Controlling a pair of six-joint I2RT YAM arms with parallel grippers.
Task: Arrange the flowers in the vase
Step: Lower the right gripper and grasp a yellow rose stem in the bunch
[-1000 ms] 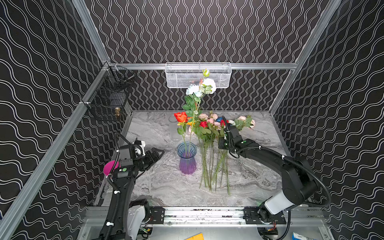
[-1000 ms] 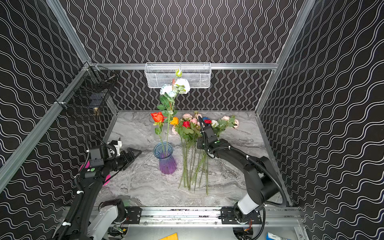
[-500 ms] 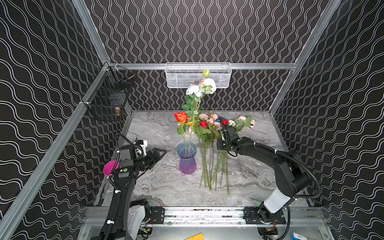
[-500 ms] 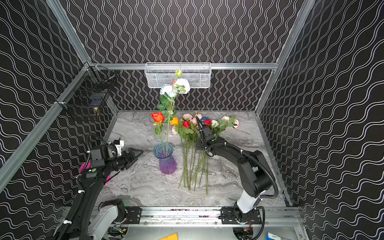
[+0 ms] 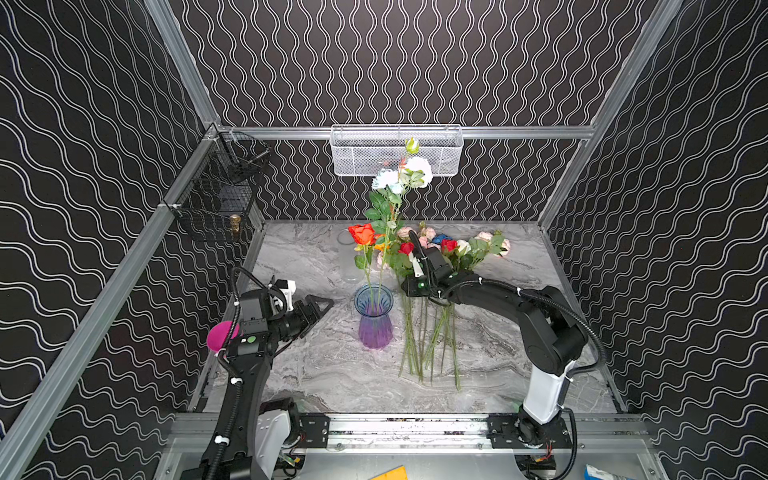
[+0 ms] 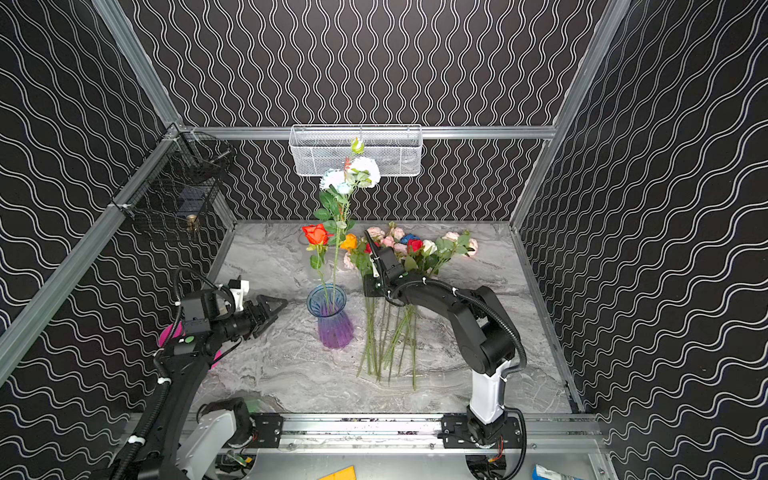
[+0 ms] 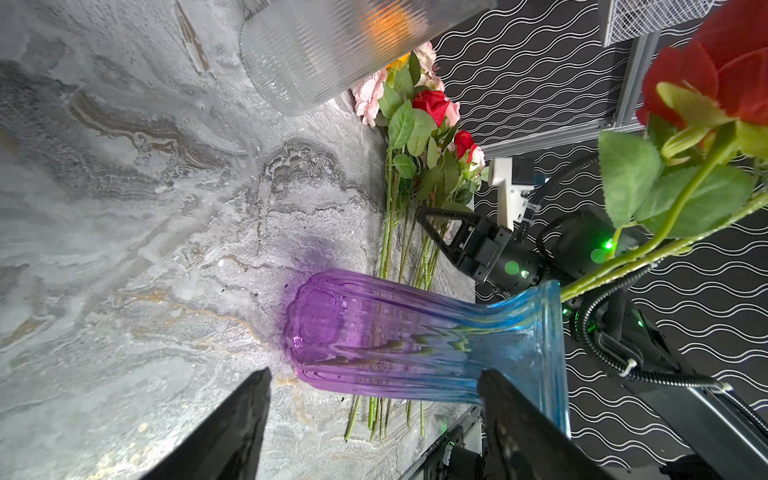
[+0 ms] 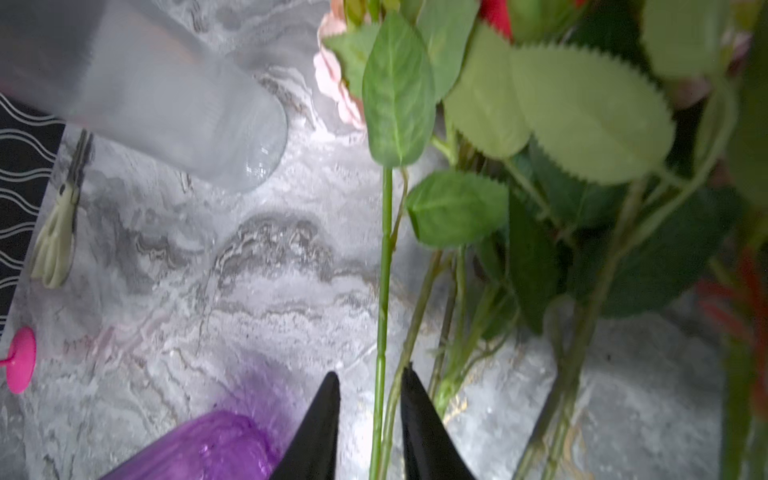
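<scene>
A purple-and-blue glass vase [image 5: 374,320] [image 6: 331,322] [image 7: 399,336] stands mid-table with an orange-red rose [image 5: 362,234] and a tall white-headed stem [image 5: 417,168] in it. More flowers [image 5: 430,332] [image 6: 388,332] lie in a pile just right of it, heads toward the back wall. My right gripper [image 5: 415,246] [image 6: 372,246] [image 8: 370,374] reaches into that pile, its jaws narrowly apart with two green stems [image 8: 384,291] between them. My left gripper [image 5: 324,306] [image 6: 278,308] [image 7: 374,374] hovers open left of the vase, empty and not touching it.
A clear ribbed glass vase [image 5: 348,259] [image 7: 328,50] [image 8: 174,108] stands behind the purple one. A white mesh basket [image 5: 395,153] hangs on the back wall and a black wire basket [image 5: 220,195] on the left wall. A pink object [image 5: 219,337] lies by the left arm.
My right arm has swung left, carrying its gripper further into the flower pile toward the vase. The left gripper has edged slightly toward the vase.
</scene>
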